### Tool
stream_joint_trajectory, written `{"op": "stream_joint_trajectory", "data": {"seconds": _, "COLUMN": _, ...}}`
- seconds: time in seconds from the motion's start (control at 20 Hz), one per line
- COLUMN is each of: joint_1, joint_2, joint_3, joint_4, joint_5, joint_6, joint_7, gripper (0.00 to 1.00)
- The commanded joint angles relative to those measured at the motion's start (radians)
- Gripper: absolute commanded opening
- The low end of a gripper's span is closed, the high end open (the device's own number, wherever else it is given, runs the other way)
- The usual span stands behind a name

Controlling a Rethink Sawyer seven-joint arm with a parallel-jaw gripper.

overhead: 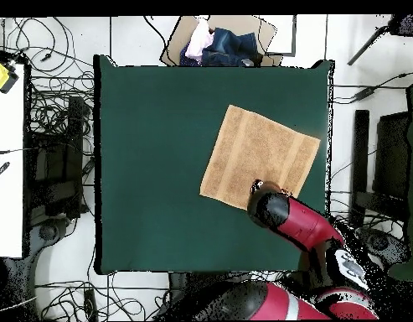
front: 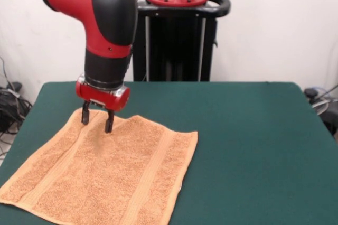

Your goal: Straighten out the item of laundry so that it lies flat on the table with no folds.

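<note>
The orange-tan terry towel [front: 105,172] lies spread out on the dark green table [front: 248,146], at the left in the front view. It looks flat, with two woven bands running across it. In the overhead view the towel [overhead: 260,155] lies right of the table's [overhead: 151,168] centre. My gripper [front: 97,120] hangs from the red and black arm over the towel's far corner, its two black fingers [front: 109,122] apart with nothing between them, tips just above the cloth. In the overhead view the arm hides the gripper. A bit of white tag shows at the towel's right edge in the front view.
The robot's black pedestal [front: 177,35] stands behind the table's far edge. A box with clothes [overhead: 222,42] sits beyond the table's top edge in the overhead view. Cables [overhead: 50,109] lie on the floor to the left.
</note>
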Motion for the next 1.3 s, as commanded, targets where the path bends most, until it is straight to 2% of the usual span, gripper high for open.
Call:
{"op": "stream_joint_trajectory", "data": {"seconds": 0.05, "joint_1": 0.050, "joint_2": 0.017, "joint_3": 0.019, "joint_4": -0.220, "joint_5": 0.044, "joint_6": 0.140, "joint_7": 0.126, "gripper": 1.00}}
{"op": "stream_joint_trajectory", "data": {"seconds": 0.3, "joint_1": 0.056, "joint_2": 0.026, "joint_3": 0.023, "joint_4": -0.261, "joint_5": 0.040, "joint_6": 0.176, "joint_7": 0.136, "gripper": 1.00}}
{"op": "stream_joint_trajectory", "data": {"seconds": 0.5, "joint_1": 0.070, "joint_2": 0.018, "joint_3": 0.012, "joint_4": -0.249, "joint_5": 0.035, "joint_6": 0.170, "joint_7": 0.165, "gripper": 1.00}}
{"op": "stream_joint_trajectory", "data": {"seconds": 0.95, "joint_1": 0.037, "joint_2": 0.028, "joint_3": 0.050, "joint_4": -0.187, "joint_5": 0.018, "joint_6": 0.081, "joint_7": 0.187, "gripper": 1.00}}
{"op": "stream_joint_trajectory", "data": {"seconds": 1.3, "joint_1": 0.055, "joint_2": 0.011, "joint_3": 0.037, "joint_4": -0.161, "joint_5": 0.032, "joint_6": 0.087, "joint_7": 0.215, "gripper": 1.00}}
